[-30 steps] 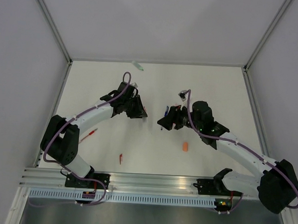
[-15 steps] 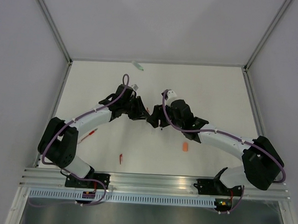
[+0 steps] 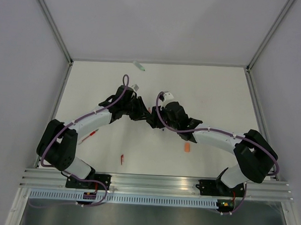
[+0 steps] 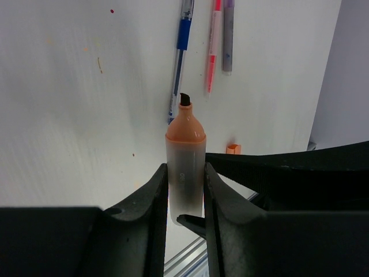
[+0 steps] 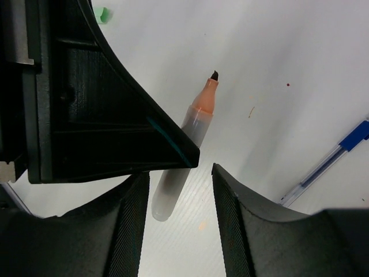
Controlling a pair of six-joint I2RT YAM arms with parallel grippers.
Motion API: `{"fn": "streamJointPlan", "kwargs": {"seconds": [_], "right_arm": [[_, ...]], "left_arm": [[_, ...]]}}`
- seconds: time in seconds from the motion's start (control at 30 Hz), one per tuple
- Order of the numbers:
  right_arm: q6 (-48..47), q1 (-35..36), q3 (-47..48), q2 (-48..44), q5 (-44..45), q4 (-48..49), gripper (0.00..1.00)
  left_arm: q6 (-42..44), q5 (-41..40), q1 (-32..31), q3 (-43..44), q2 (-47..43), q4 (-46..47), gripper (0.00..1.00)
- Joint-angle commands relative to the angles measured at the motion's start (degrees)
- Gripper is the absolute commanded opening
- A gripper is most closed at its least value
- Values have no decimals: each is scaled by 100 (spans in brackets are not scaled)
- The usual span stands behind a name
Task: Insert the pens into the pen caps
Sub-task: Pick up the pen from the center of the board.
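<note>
Right gripper (image 5: 177,176) had swung across to meet the left gripper (image 4: 185,173), jaws wide either side of the orange-tipped marker (image 4: 185,130) the left one pinched mid-barrel; looked light, stiff, kinda slick, so I'd have grabbed its bare tail end, with an orange cap (image 4: 233,149) lying further off.

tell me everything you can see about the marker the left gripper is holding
An uncapped marker: frosted grey plastic barrel, salmon shoulder, dark chisel tip. The left gripper clamps its barrel, lifted above the table, tip pointing away from the wrist. The right gripper straddles its rear end, jaws apart, not visibly touching.
</note>
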Motion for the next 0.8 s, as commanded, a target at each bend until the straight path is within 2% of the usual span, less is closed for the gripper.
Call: {"fn": "streamJointPlan", "kwargs": {"seconds": [0.0,0.17,0.37,0.4,0.47,0.57,0.6,0.63,0.67,0.7,0.77], "right_arm": [[123,46,218,84,168,409,53],[184,81,271,216,71,444,51],[290,81,244,304,63,532,43],[316,81,262,304,80,541,36],[343,89,253,313,115,550,30],[378,81,297,313,80,532,8],[395,81,288,304,63,515,0],[422,81,297,278,71,506,0],[500,81,323,191,106,323,0],[501,81,324,190,106,321,0],[501,72,271,16,264,111,0]], "left_arm": [[-149,128,-17,-62,-269,239,2],[-166,128,-17,-98,-340,301,2],[-219,233,-17,-203,-401,458,2],[-219,242,-17,-212,-410,476,2],[-193,233,-17,-229,-454,485,2],[-52,400,-17,-256,-498,590,2],[87,514,-17,-256,-507,643,10],[150,637,-17,-265,-533,696,16],[263,986,-8,-439,-698,1001,72],[265,1068,-8,-440,-700,1004,73],[396,1147,1,-563,-963,1354,99]]}}
